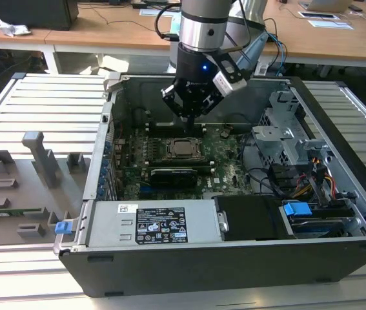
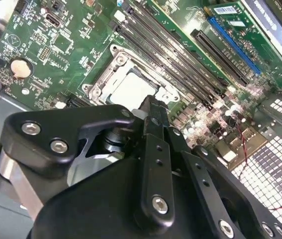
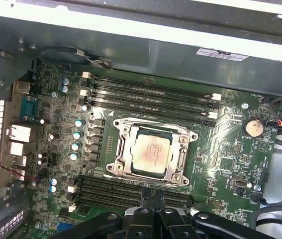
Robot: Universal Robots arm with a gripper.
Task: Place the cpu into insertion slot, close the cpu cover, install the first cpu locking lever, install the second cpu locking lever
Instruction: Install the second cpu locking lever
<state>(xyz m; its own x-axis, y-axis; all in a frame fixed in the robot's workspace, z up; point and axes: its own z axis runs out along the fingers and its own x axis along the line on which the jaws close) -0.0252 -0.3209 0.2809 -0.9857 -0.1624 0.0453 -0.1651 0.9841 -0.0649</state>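
My pincer [image 1: 189,116] hangs over the motherboard [image 1: 228,161], its fingers pressed together on nothing. Just beyond their tips the cpu [image 3: 153,152] lies flat in the insertion slot [image 3: 123,149], dull silver and square, with the cpu cover [image 3: 183,149] closed around it. To work the levers well, I judge I should descend slowly beside the cover, clear of the memory slots [image 3: 150,92].

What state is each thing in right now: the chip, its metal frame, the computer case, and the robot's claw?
Chip: lying flat in its socket.
Metal frame: closed down around the chip.
Computer case: lying on its side, open.
Claw: fingers shut together, holding nothing, hovering over the memory slots beside the chip.
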